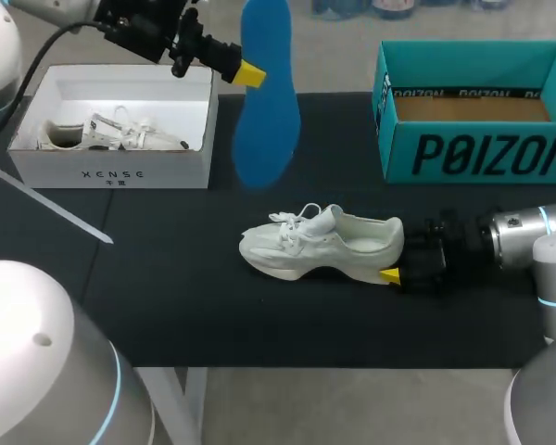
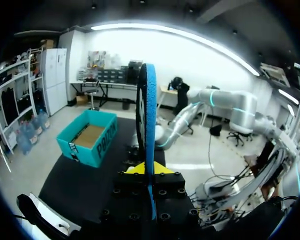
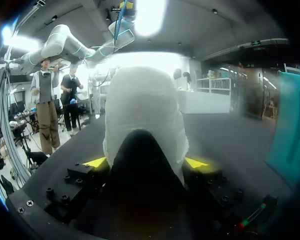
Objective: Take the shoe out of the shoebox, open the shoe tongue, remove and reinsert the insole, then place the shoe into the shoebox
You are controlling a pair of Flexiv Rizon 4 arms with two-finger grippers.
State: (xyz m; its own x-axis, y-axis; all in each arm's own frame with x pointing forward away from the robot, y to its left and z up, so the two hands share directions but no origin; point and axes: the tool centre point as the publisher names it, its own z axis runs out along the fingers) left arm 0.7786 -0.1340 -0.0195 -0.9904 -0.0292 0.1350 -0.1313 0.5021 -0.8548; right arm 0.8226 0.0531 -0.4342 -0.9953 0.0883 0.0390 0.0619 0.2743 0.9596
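Note:
A white shoe lies on the black table top, toe towards my left side. My right gripper holds its heel; in the right wrist view the heel fills the space between the two yellow fingertips, which press on both sides. My left gripper is raised at the back, shut on a blue insole that hangs down in the air above and behind the shoe. In the left wrist view the insole stands edge-on between the fingers of the left gripper.
A white shoebox at the back left holds a second white shoe. An open teal box stands at the back right, also seen ahead of the left gripper. The black mat reaches the front edge.

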